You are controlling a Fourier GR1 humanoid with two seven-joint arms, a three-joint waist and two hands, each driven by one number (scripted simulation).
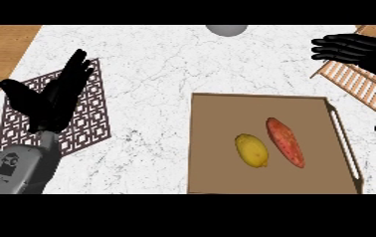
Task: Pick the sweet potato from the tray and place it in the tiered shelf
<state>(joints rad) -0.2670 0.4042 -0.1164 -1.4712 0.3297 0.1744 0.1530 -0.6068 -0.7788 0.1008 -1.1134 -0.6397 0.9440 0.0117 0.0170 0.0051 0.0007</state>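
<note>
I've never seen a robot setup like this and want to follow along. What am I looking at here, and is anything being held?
This is one view from the robot's head, looking steeply down at a marble counter. The black shapes are its hands. The left hand rests open over a patterned mat. The right hand is at the upper right, above a wooden slatted shelf, fingers stretched out, holding nothing. A brown tray carries a reddish sweet potato and a yellow lemon, lying side by side. A grey round object sits at the far edge.

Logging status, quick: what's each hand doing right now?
Left hand: open, holding nothing, above the patterned mat.
Right hand: fingers stretched out, holding nothing, by the shelf.
</note>
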